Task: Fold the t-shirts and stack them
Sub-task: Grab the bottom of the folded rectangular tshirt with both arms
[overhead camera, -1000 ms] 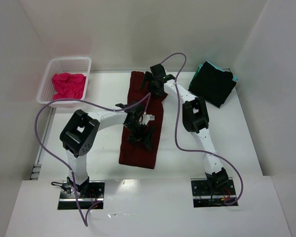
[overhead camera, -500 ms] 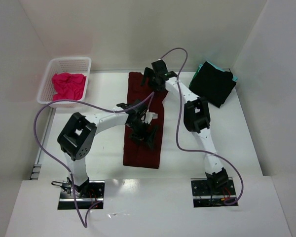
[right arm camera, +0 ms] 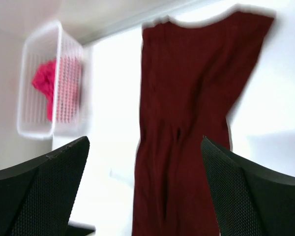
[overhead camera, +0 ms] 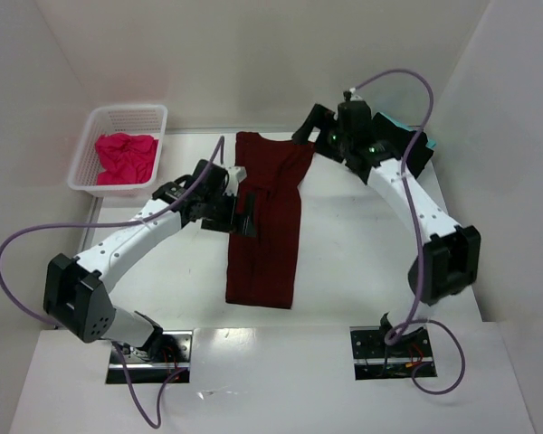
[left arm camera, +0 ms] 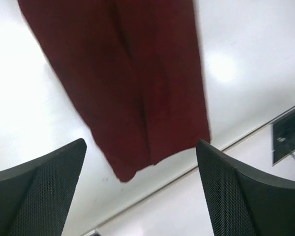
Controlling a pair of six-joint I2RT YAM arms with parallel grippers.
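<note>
A dark maroon t-shirt lies on the table as a long narrow strip, running from the back wall toward the arms. My left gripper hovers at the strip's left edge, open and empty; in its wrist view the maroon t-shirt lies ahead of the wide-apart fingers. My right gripper hangs open above the strip's far right corner, and the maroon t-shirt takes up the middle of its wrist view. A bright pink t-shirt is bunched in the basket. A folded black t-shirt rests on a teal one at the back right.
The white lattice basket stands at the back left and shows in the right wrist view as the basket. White walls close in the table at the left, back and right. Purple cables loop from both arms.
Both arms have pulled away from the maroon shirt: the left swung out to the left, the right rose toward the back right. The shirt now lies straighter and uncovered.
</note>
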